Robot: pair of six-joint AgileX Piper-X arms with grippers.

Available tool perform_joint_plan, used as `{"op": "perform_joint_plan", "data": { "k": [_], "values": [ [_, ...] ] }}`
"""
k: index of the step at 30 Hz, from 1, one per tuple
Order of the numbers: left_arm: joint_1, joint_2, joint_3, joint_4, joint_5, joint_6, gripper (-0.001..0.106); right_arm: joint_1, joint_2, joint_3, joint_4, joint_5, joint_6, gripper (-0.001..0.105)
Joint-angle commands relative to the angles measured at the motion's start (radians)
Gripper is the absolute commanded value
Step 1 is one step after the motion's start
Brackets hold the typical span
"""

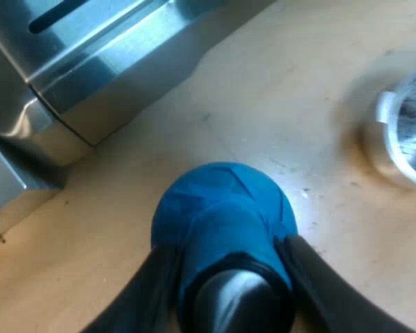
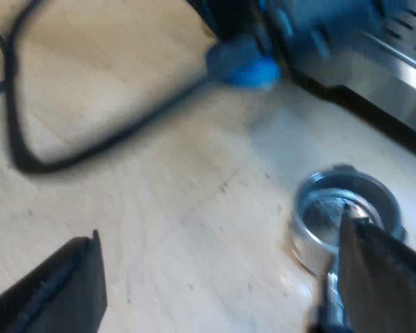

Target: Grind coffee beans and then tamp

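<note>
Had the left gripper (image 1: 227,253) clamped tight around the blue tamper (image 1: 222,208), one black finger pressed on each side. Held it over the wooden table (image 1: 284,104), rounded blue end pointing away from the wrist toward the boards, long axis running roughly along the fingers. Got the espresso machine (image 1: 104,62) close by, steel lower edge just beside the tamper. Spotted the metal holder (image 1: 405,132) sitting on the table a bit apart, with nothing lying between it and the tamper. Had the right gripper (image 2: 218,260) spread wide, gripping nothing, one finger hanging right over the holder's rim. Saw the basket mouth facing up. Couldn't tell which way the handle pointed, hidden behind that finger.
</note>
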Motion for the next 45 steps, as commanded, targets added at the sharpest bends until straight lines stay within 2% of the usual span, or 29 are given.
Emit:
{"op": "perform_joint_plan", "data": {
  "k": [1, 2, 5, 6, 8, 9, 13, 16, 18, 20, 23, 27, 31, 33, 45],
  "values": [
    [-0.005, -0.053, -0.005, 0.024, 0.018, 0.000, 0.000, 0.030, -0.030, 0.042, 0.014, 0.071, 0.044, 0.071],
    [-0.005, -0.077, -0.005, 0.032, 0.058, 0.000, 0.000, 0.046, -0.037, 0.056, 0.006, 0.081, 0.059, 0.071],
    [-0.005, -0.119, -0.005, 0.040, 0.126, 0.000, 0.000, 0.069, -0.041, 0.105, -0.041, 0.139, 0.110, 0.071],
    [-0.005, -0.127, -0.005, 0.041, 0.128, 0.000, 0.000, 0.072, -0.041, 0.116, -0.052, 0.144, 0.123, 0.071],
    [-0.005, -0.150, -0.005, 0.048, 0.130, 0.000, 0.000, 0.071, -0.041, 0.163, -0.097, 0.171, 0.209, 0.071],
    [-0.005, -0.153, -0.005, 0.049, 0.137, 0.000, 0.000, 0.071, -0.041, 0.175, -0.119, 0.179, 0.226, 0.071],
    [-0.016, -0.156, -0.005, 0.055, 0.196, -0.002, 0.000, 0.069, -0.041, 0.240, -0.219, 0.209, 0.221, 0.071],
    [-0.075, -0.156, -0.014, 0.055, 0.186, -0.002, 0.000, 0.069, -0.041, 0.276, -0.245, 0.205, 0.209, 0.071],
    [-0.120, -0.156, -0.022, 0.052, 0.154, -0.002, 0.000, 0.069, -0.041, 0.291, -0.272, 0.206, 0.204, 0.071],
    [-0.179, -0.156, -0.034, 0.044, 0.110, -0.002, 0.000, 0.069, -0.041, 0.292, -0.302, 0.200, 0.167, 0.071],
    [-0.252, -0.141, -0.059, 0.043, 0.083, -0.002, 0.000, 0.069, -0.041, 0.292, -0.302, 0.199, 0.166, 0.071],
    [-0.295, -0.117, -0.077, 0.043, 0.043, -0.002, 0.000, 0.069, -0.041, 0.292, -0.305, 0.199, 0.166, 0.071],
    [-0.360, -0.022, -0.127, 0.048, 0.018, -0.002, 0.000, 0.069, -0.041, 0.292, -0.307, 0.199, 0.166, 0.071],
    [-0.370, 0.013, -0.142, 0.048, -0.002, -0.002, 0.000, 0.069, -0.041, 0.292, -0.309, 0.199, 0.166, 0.071],
    [-0.374, 0.154, -0.164, 0.017, 0.002, -0.002, 0.000, 0.069, -0.041, 0.292, -0.309, 0.199, 0.166, 0.071]
  ]
}}
